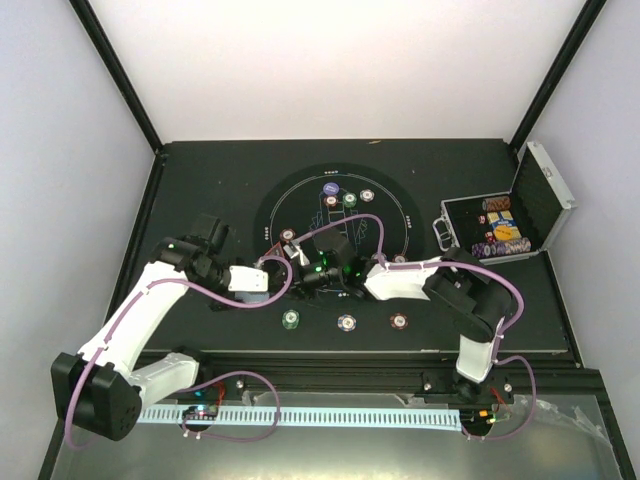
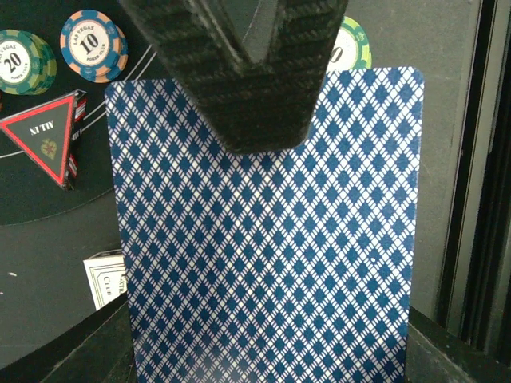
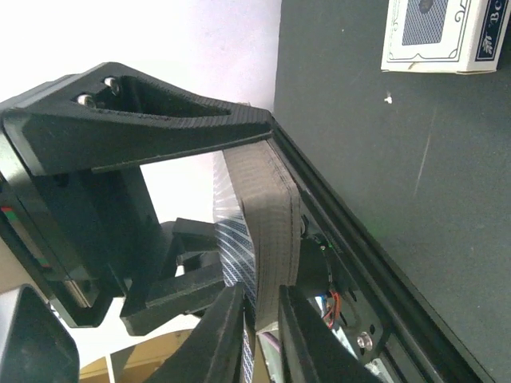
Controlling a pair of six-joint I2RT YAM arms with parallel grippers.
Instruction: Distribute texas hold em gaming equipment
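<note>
Between the two grippers, just in front of both sets of fingers, hang the playing cards (image 2: 263, 263), blue diamond backs facing the left wrist camera. The left gripper (image 2: 259, 136) is clamped on them, its fingers on the two opposite side edges, with one dark finger of the right gripper over the back near the upper edge; the rest of the stack fans downward, away from that finger. I cannot tell how many cards are in the pinch.

The right gripper (image 3: 262, 299) meets the left one tip to tip. Its jaws stand narrow, with a slim gap into which the end of the cards seems to run. Whether they actually bite the cards cannot be told.

Risks, as I judge them:
- If the right fingers catch a left finger as well as the cards, the two arms could jam or twist the stack.
- A pull while the left grip is firm could bend or crease the cards.
- A shallow edge pinch could peel off several cards or none, and loose ones would drop to the table below, close to its near rail.
- A dropped card could knock the red triangle marker (image 2: 44, 136) or the chips (image 2: 93, 45) lying beyond the left fingers.

A card box (image 3: 443, 32) lies off to the side of the right gripper, well apart.
</note>
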